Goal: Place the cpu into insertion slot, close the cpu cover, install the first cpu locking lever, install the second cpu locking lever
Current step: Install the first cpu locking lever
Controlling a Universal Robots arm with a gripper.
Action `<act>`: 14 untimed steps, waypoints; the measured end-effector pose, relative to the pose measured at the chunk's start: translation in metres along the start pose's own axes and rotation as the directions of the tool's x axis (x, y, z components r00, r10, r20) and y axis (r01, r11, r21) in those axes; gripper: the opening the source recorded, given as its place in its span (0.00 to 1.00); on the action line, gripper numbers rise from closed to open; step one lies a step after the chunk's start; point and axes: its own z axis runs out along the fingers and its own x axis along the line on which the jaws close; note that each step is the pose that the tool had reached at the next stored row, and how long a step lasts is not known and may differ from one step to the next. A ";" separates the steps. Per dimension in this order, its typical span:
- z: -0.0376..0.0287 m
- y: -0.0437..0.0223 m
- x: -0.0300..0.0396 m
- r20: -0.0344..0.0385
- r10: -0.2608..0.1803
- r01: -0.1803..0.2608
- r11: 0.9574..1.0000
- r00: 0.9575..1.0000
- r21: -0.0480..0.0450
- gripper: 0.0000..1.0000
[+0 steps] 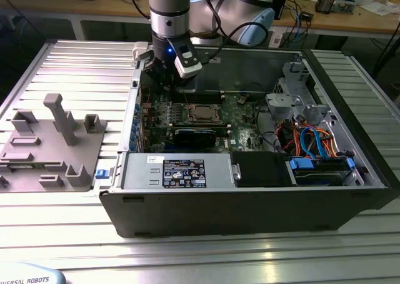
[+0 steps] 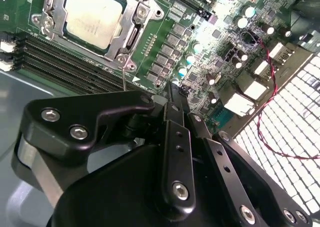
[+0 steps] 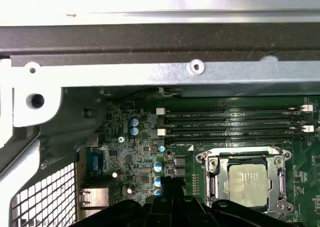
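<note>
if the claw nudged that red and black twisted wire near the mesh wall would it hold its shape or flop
Probably flop: the thin red-and-black twisted wire hangs in loose curves past the metal ports and across the mesh wall, suggesting little stiffness. It looks light, so it would likely slide aside. Being so thin, it might snag on the upright silver capacitors.

One open computer case lies on the table, with one green motherboard inside it. On the board sits one cpu, framed by one cpu cover in one insertion slot. Four long memory slots run side by side (counted in the first wrist view). One grey fixture tray lies outside the case at the exterior view's left. One gripper hangs over the board.
</note>
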 end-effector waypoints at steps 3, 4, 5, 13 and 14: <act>-0.0016 0.0018 0.0001 0.000 0.000 0.000 1.000 1.000 0.000 0.11; -0.0016 0.0028 0.0001 0.000 0.000 0.000 1.000 1.000 -0.001 0.11; -0.0016 0.0039 0.0002 0.000 0.000 0.000 1.000 1.000 -0.002 0.11; -0.0078 0.0144 -0.0003 0.000 0.000 0.000 1.000 1.000 -0.012 0.11; -0.0082 0.0152 -0.0010 -0.001 0.000 0.000 1.000 1.000 -0.014 0.11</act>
